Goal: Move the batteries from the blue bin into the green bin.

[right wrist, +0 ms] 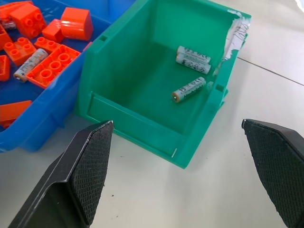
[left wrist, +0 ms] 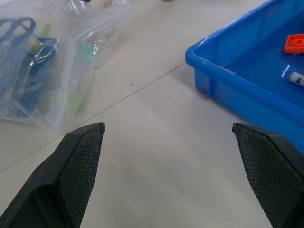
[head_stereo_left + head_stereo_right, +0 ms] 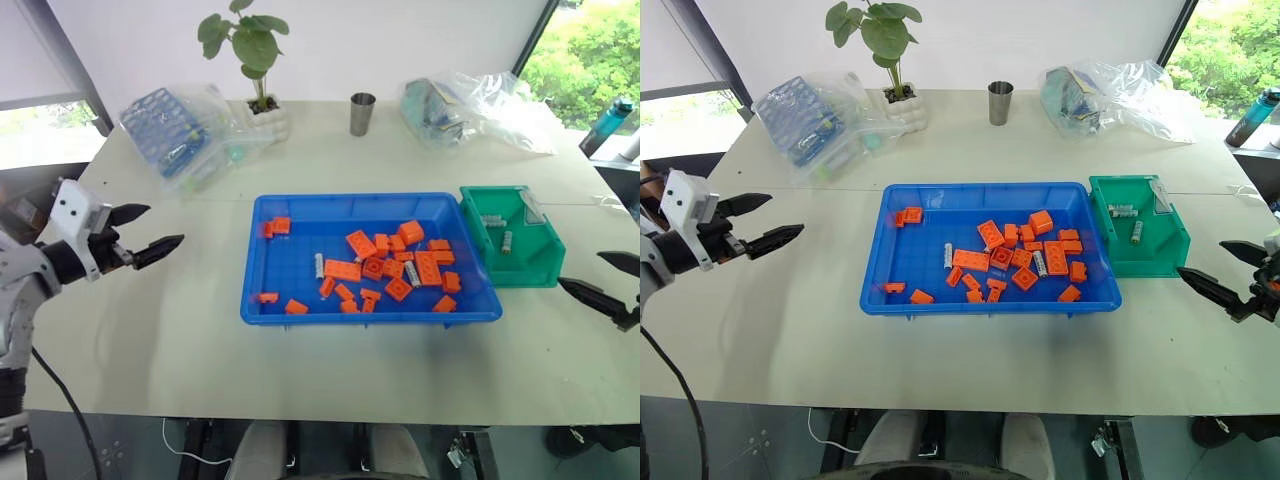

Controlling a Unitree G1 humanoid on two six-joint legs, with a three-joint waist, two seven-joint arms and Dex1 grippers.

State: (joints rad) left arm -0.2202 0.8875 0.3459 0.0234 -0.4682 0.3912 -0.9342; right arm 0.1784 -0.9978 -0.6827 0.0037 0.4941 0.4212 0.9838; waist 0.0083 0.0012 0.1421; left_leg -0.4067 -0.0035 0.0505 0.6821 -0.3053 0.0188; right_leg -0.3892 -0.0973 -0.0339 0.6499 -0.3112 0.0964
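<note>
The right end effector [image 3: 612,284] runs off the edge of the head view, its wrist out of sight. The printing on the batteries [image 1: 190,89] in the green bin [image 1: 137,71] is too small to read. In the blue bin [image 3: 300,205], some orange bricks [image 3: 385,265] overlap one another, partly hiding two batteries lying among them. What sits inside the crumpled clear bag [image 3: 470,105] at the far side of the table [image 3: 150,330] cannot be made out through the plastic.
</note>
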